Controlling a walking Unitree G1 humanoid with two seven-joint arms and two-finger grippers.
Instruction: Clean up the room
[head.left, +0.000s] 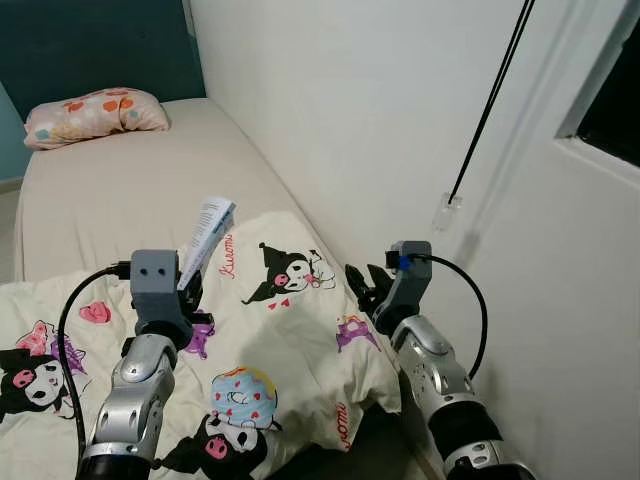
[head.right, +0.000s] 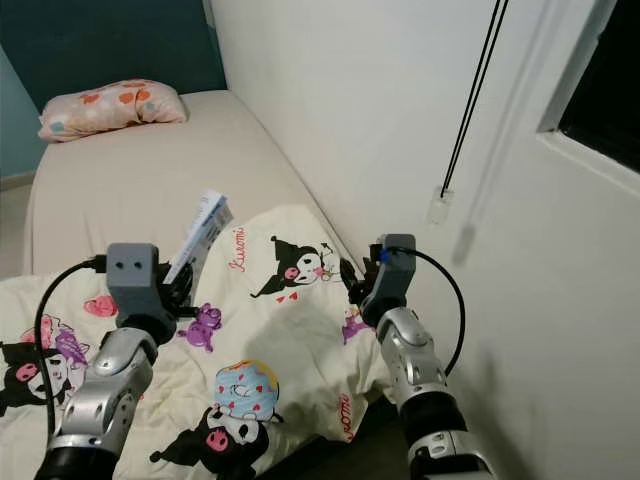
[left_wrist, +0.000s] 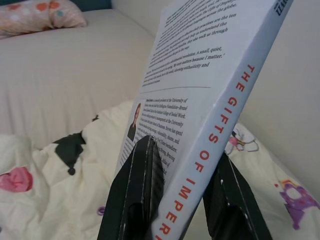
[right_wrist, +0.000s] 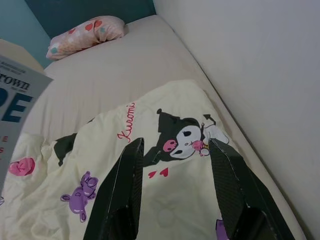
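I have the book (left_wrist: 200, 125) clamped in my left gripper (left_wrist: 182, 200), right gripper (right_wrist: 175, 192) open and empty at three o'clock; stowing remains.

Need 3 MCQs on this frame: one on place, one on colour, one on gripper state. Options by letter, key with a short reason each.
1. Where does the pillow lie?
A. at the far end of the bed, by the dark headboard
B. on the floor
C. on the cartoon-print blanket

2. What colour is the lettering on the spine of the book?
A. green
B. orange-red
C. black

3. What state is the right gripper in?
A. shut on the book
B. shut on the blanket
C. open, holding nothing

Key:
1 A: the pillow sits on the bare mattress at the far end, beyond the blanket.
2 B: the left wrist view shows orange-red letters on a pale spine.
3 C: its fingers stand apart over the blanket with nothing between them; the book is clamped in the left gripper.
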